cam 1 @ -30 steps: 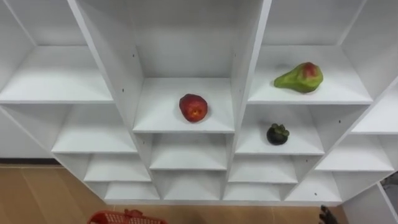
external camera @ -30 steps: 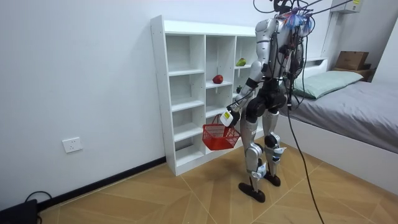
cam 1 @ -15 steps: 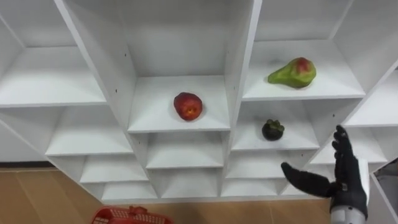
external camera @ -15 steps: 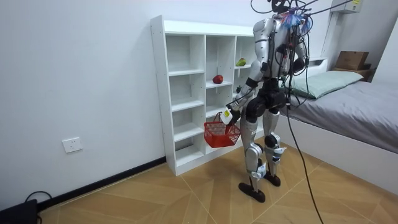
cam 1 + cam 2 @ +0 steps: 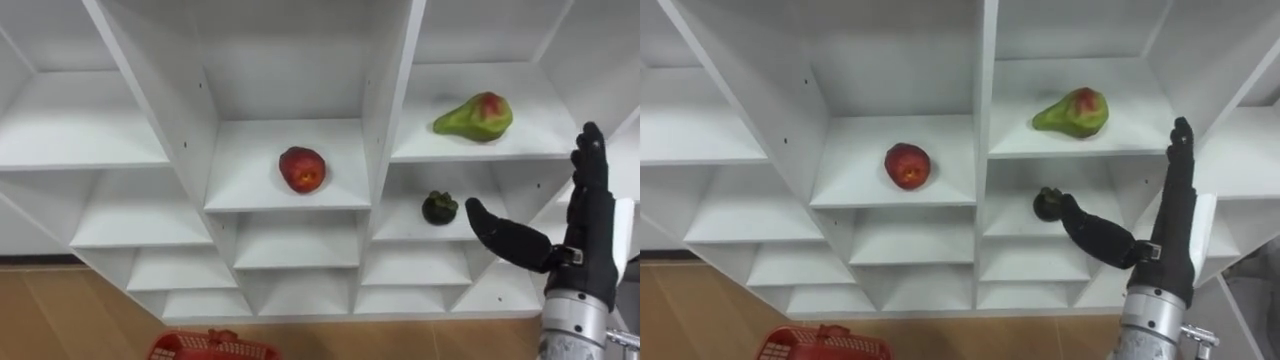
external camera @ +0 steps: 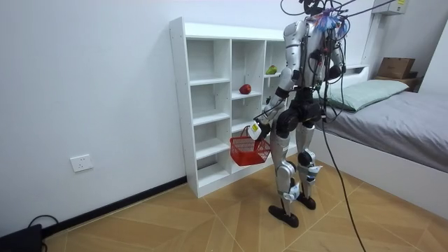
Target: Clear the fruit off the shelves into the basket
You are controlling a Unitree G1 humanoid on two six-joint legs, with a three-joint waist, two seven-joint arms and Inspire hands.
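Left eye view: the right hand, fingers straight, thumb spread, empty, is just right of the mangosteen, posed to take it; pear above, red fruit up-left. Room view: the left hand seemingly hooks the red basket, ready for fruit. Right eye view: the thumb aims at the mangosteen.

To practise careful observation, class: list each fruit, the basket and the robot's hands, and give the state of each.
Red fruit: lying on middle-column shelf, untouched.
Pear: lying on its side, upper right shelf.
Mangosteen: on the shelf below the pear, untouched.
Basket: hangs from left hand.
Right hand: open, raised near the mangosteen, holding nothing.
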